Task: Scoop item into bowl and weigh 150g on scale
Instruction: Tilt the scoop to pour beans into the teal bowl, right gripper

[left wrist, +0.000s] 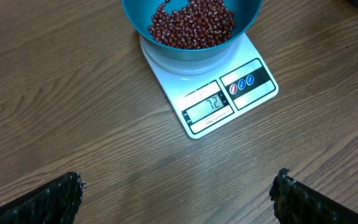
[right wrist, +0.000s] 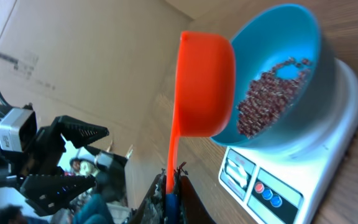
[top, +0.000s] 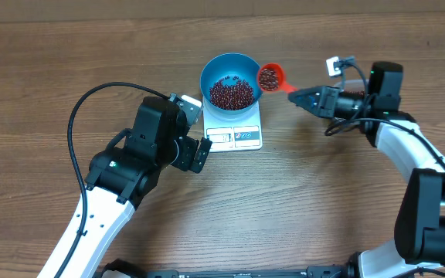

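Beans, small, oval and dark maroon, lie in a loose heap at the bottom of the round blue plastic bowl. The bowl stands on the back part of the flat white scale, which rests on the brown wood-grain table.

From above, an orange plastic scoop sits just at the bowl's right rim, its round cup holding more of the same beans. Whether cup and rim touch cannot be told. The scoop's thin handle runs back to the right gripper, whose jaws are pressed together on it.

The right wrist view shows what the overhead does not: the smooth orange outside of the cup and the handle's end pinched between the dark fingers. Here the cup's inside is hidden, so its load is seen only from above. This view also shows the bowl's deep curved wall, with the beans lying on its inner slope.

Only the left wrist view shows the front strip of the scale clearly: a pale display with digits that look like 72, and beside it a dark panel with one red and two blue round buttons. The left gripper hangs over bare table to the left of the scale, its jaws spread wide and holding nothing. Its black, rough-textured fingertips sit at the bottom corners of that view.
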